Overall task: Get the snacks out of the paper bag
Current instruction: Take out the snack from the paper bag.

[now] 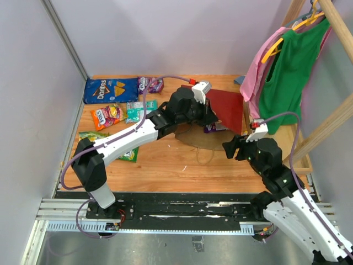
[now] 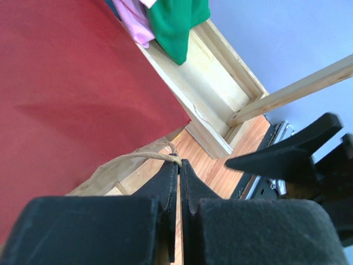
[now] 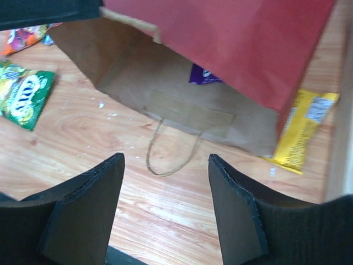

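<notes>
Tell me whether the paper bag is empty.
Not empty: through the open mouth of the paper bag, a purple packet shows inside.

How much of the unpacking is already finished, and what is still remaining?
Mostly done: the blue chip bag, candy bags and small packets lie out on the table. In hand: the left gripper is shut on a handle, holding the paper bag open; the right gripper hovers open at its mouth. Left: one purple packet visible inside.

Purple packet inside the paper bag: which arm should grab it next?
Right, probably. The right gripper is open and faces the mouth of the paper bag, purple packet in view. The left gripper is shut on the handle, holding it open.
</notes>
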{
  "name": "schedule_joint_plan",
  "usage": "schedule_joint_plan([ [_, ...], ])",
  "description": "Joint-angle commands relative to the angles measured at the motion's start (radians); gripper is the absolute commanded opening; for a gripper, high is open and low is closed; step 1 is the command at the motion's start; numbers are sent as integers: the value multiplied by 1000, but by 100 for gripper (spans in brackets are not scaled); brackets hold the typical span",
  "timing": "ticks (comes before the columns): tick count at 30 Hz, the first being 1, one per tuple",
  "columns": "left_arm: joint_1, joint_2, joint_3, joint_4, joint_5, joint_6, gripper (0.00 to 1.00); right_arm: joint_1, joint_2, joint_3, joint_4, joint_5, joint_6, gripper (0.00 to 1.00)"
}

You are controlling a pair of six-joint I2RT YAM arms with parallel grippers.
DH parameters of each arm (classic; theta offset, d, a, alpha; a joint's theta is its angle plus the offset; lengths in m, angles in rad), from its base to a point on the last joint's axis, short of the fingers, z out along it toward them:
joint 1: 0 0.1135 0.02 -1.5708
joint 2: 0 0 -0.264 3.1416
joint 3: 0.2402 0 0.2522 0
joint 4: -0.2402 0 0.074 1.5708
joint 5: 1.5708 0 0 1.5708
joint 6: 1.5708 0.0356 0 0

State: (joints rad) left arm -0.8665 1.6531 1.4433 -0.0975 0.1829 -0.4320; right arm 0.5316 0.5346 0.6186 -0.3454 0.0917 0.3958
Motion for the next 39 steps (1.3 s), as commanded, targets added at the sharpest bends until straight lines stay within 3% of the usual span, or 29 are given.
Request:
schedule_joint_plan([
  [1, -3, 39, 39, 104, 18, -49, 1, -12, 74, -58, 128, -115, 119, 64],
  [6, -3, 84, 69, 107, 3, -64, 1, -40, 205, -40, 178, -123, 111, 62],
  [12, -3, 130, 103, 147, -26, -111, 0, -282, 340, -29, 274, -302, 150, 52],
  [16, -3, 161, 135, 147, -65, -123, 1, -361, 428, -3, 321, -332, 147, 49],
  [23, -3, 175, 138, 166, -165, -110, 1, -373, 620, 118, 375, -368, 100, 50],
  [39, -2, 285, 224, 248, -240, -156, 1, -455, 1027, 544, 269, -509, -15, 56],
])
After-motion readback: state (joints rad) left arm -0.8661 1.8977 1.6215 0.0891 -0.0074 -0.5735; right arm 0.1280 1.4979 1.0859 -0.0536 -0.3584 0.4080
